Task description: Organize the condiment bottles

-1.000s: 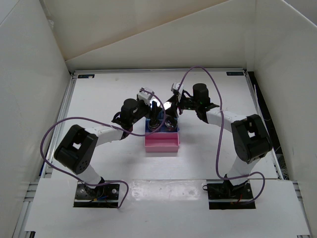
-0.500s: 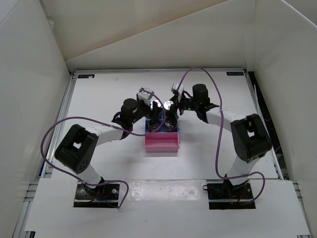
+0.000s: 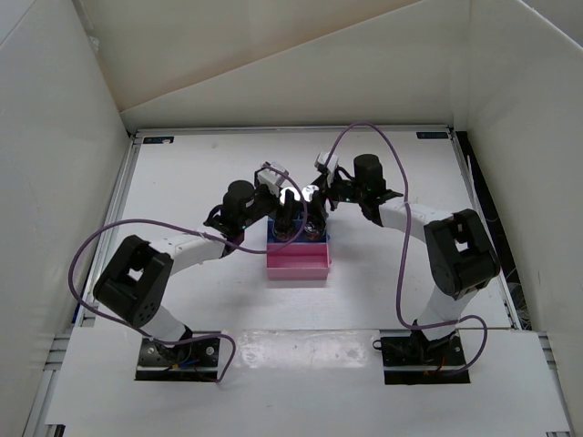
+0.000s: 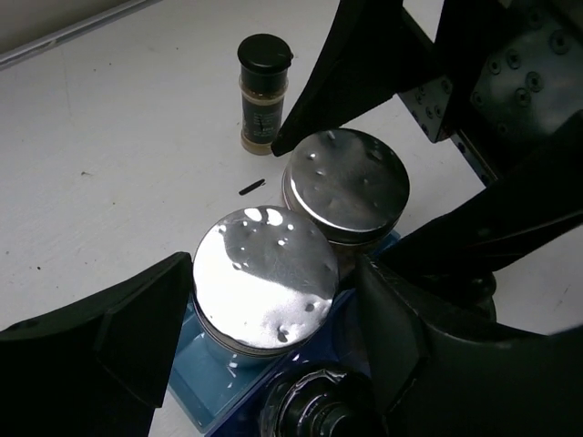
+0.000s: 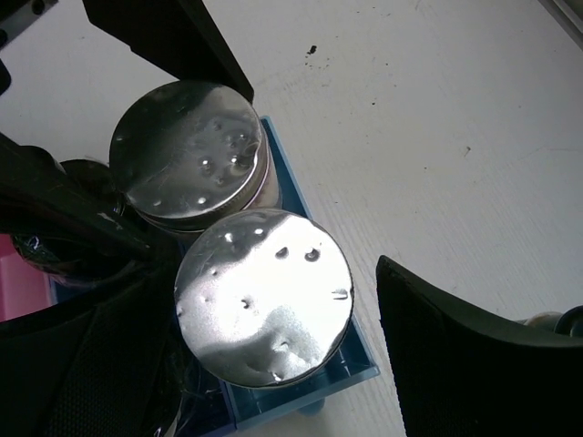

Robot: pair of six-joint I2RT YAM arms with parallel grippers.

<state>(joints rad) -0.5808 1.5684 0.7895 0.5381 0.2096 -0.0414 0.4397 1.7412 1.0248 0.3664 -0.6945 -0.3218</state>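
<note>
Both tall shakers, with shiny dimpled silver lids, stand side by side on the rack's [image 4: 205, 387] blue back step. The left gripper [image 4: 271, 305] straddles one shaker [image 4: 264, 264], jaws loose and not pinching. The right gripper [image 5: 273, 314] is spread wide around the other shaker [image 5: 264, 278], let go too. A dark-topped jar [image 4: 314, 414] sits just in front of them on the rack. The slim dark bottle [image 4: 262, 91], black cap and brownish contents, stands on the table [image 4: 109, 137] just behind the rack.

Light falls bright and even from above — the white table [image 3: 182, 182] almost washes out. Glare blooms on the silver lids [image 4: 264, 278] in both my wrist views, while my own fingers [image 5: 474, 364] sit as black, soft-edged silhouettes — too near to focus. Shadows stay faint.
</note>
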